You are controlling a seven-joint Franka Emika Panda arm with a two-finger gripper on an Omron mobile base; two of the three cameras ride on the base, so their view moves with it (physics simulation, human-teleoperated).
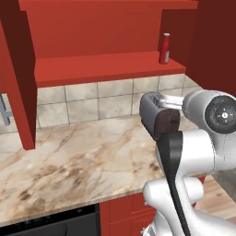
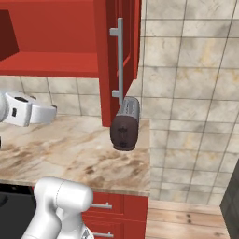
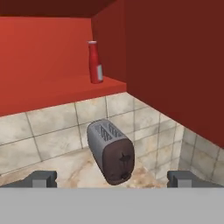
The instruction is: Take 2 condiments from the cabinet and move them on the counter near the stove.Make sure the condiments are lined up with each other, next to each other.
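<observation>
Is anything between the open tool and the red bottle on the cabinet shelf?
Nothing visible blocks it. The red bottle stands upright on the cabinet shelf, door open, and the tool looks up at it with jaws wide. The toaster sits on the counter below the shelf, under the likely path rather than in it.

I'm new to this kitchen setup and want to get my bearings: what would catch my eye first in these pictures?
First the red bottle with a pale cap, standing alone and upright on the red shelf of the open cabinet, near its right wall. Below it a grey toaster with a dark end sits on the marbled counter by the tiled wall. In the hand view the gripper faces both, fingers spread wide, holding nothing.
</observation>
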